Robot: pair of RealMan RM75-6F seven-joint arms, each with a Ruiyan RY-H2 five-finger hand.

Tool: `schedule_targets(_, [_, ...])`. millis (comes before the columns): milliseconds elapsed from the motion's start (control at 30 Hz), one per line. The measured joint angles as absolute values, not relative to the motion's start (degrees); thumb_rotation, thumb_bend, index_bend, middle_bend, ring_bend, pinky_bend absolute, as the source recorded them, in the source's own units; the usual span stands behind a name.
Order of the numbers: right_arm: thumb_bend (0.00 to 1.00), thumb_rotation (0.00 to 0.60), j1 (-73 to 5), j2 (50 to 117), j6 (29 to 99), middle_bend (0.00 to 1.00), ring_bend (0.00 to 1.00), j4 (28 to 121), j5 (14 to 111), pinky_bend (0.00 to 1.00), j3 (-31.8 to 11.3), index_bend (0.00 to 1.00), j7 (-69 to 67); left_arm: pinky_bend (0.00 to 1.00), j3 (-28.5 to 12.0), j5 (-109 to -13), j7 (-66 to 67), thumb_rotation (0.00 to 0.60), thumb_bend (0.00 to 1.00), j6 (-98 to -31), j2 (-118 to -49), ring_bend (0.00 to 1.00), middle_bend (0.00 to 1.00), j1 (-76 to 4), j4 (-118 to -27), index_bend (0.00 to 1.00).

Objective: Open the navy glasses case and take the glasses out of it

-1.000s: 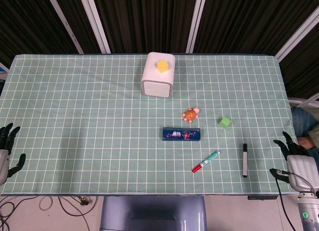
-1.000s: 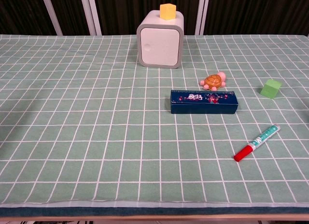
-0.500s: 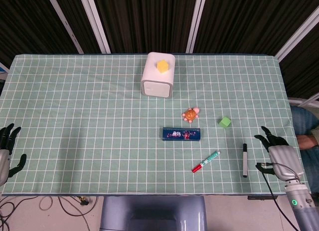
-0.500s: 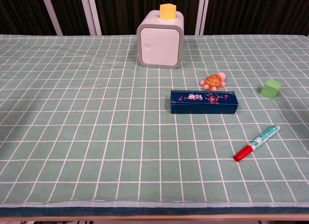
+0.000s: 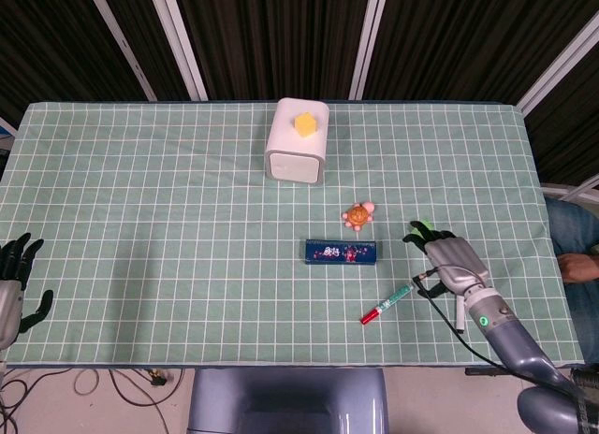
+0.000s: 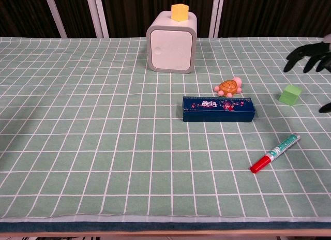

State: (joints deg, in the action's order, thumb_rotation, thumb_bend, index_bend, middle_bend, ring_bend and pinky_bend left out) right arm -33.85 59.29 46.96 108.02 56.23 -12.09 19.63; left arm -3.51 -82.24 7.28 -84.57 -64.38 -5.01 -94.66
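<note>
We count one navy glasses case [image 5: 341, 252], one white box [image 5: 298, 140], one toy turtle [image 5: 357, 214], two cubes, yellow [image 5: 306, 124] and green [image 6: 290, 94], two markers, red-capped [image 5: 387, 303] and black [image 5: 460, 314], and two hands, left [image 5: 13, 289] and right [image 5: 451, 263].

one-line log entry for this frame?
phase: approach | right hand: open, above table right of navy glasses case | left hand: open at edge | case: closed

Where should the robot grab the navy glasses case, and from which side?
Judging by its shape, across the narrow width of the navy glasses case, near its right end, coming from above. It lies flat and long, closed, and the right hand hovers open just right of it.
</note>
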Motion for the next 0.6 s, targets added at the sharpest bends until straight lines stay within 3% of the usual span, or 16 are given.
schedule_targets(167, [0.11,0.600,-42.29,62.24,45.00,0.12,0.21,108.27,43.12,0.21,-12.78,0.22,25.03,0.00,-3.68,-81.60,6.79,0.600,0.40,-84.13,-64.18,0.00,0.00,-5.09,-95.04,0.06])
schedule_targets(367, [0.22,0.600,-52.76,68.79,46.16,0.14,0.21,106.66,29.61,0.21,-12.09,0.25,32.06,0.00,-3.71,-81.25,6.30,0.600,0.40,-83.64,-64.08,0.00,0.00,-5.23,-95.11,0.06])
schedule_targets(600, [0.28,0.600,-60.29,76.53,50.84,0.16,0.21,103.96,21.26,0.21,-11.10,0.25,36.76,0.00,-3.71,-81.08,5.87,0.600,0.40,-83.13,-63.89,0.00,0.00,-5.44,-95.30,0.06])
